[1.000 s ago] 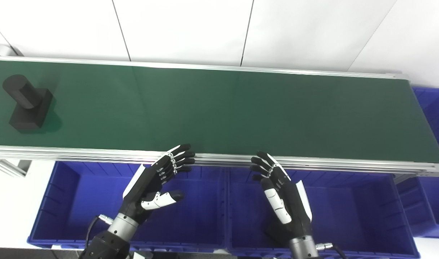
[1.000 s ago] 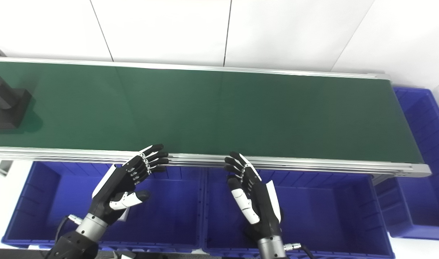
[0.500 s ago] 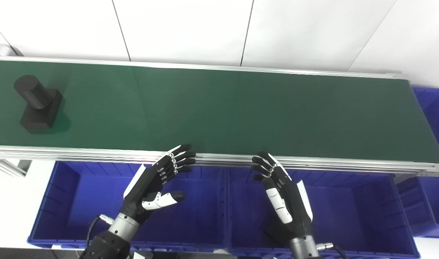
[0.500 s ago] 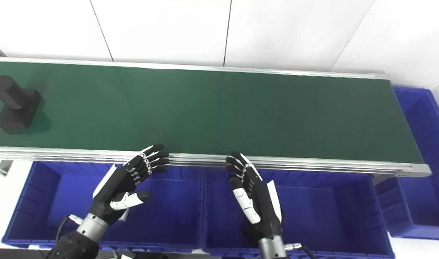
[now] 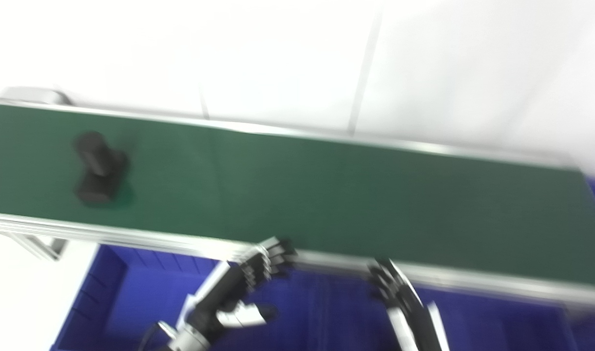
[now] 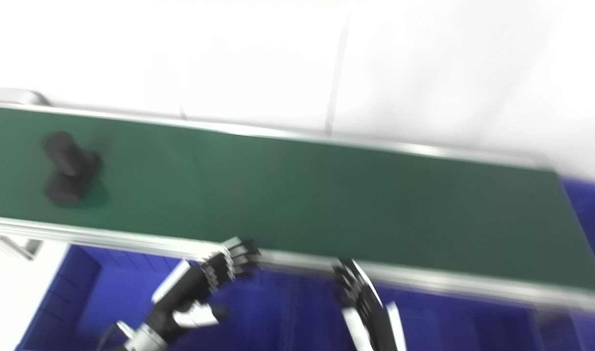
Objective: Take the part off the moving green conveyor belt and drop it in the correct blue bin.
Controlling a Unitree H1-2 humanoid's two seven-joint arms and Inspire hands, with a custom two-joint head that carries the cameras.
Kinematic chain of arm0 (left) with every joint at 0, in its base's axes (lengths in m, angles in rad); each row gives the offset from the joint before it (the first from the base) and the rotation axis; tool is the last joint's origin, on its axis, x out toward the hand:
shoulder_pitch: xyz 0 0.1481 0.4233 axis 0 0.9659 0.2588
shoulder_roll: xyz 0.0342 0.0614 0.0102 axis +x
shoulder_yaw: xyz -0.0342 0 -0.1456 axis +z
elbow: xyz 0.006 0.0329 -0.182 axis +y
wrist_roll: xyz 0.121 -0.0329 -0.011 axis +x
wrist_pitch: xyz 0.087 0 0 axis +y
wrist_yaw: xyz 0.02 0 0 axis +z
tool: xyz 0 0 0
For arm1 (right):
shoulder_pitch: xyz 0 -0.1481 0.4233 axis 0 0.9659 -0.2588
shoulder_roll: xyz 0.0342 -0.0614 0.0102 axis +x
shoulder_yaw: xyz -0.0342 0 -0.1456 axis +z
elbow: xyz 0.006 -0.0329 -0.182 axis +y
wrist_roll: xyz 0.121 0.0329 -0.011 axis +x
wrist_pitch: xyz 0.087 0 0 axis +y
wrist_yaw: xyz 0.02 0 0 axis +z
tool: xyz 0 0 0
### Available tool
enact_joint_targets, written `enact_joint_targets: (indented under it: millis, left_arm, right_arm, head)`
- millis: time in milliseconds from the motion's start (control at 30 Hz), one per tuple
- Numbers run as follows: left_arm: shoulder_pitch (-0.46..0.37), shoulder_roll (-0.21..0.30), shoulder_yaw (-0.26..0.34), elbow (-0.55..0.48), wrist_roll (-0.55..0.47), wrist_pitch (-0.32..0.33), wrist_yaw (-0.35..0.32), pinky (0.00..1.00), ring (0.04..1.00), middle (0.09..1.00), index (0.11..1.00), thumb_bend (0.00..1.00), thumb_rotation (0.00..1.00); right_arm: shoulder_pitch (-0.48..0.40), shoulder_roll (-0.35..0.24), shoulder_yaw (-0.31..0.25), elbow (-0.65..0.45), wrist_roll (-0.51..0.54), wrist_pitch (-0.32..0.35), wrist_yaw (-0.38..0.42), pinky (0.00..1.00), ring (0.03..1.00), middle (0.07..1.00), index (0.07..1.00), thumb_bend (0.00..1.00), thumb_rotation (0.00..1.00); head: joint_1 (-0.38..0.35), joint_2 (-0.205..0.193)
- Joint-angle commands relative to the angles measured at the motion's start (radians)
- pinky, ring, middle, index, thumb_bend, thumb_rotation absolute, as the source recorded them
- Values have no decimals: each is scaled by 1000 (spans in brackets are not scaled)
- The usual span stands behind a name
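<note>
A black part (image 5: 99, 168), a cylinder on a square block, rides on the green conveyor belt (image 5: 326, 195) near its left end. Both views are blurred. My left hand (image 5: 239, 287) hovers below the belt's near rail, over the blue bins, open with fingers spread and holding nothing. My right hand (image 5: 404, 312) is beside it to the right, also open and empty, partly cut off by the bottom edge. Both hands are far to the right of the part.
Blue bins (image 5: 122, 297) sit under the belt's near rail. Another blue bin (image 6: 587, 204) stands at the belt's right end. The aluminium rail (image 5: 131, 236) runs along the near edge. A white wall lies behind.
The whole picture has shifted and tilted, so the camera has moved. The black part has ridden further right along the belt. Both hands keep their open pose.
</note>
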Motion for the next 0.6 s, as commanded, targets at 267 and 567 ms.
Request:
enact_joint_targets:
  millis: [267, 567]
  left_arm:
    - [-31, -21, -3, 38, 20, -32, 11, 769, 800, 824, 871, 947, 529]
    - [-41, -30, -16, 72, 26, -49, 8, 758, 793, 822, 856, 948, 492]
  right_arm:
    - [-31, -15, -18, 59, 32, -115, 19, 753, 826, 860, 905, 490, 945]
    - [-43, -22, -33, 85, 56, -122, 35, 764, 835, 874, 916, 479, 987]
  head:
    - [116, -75]
    - [155, -101]
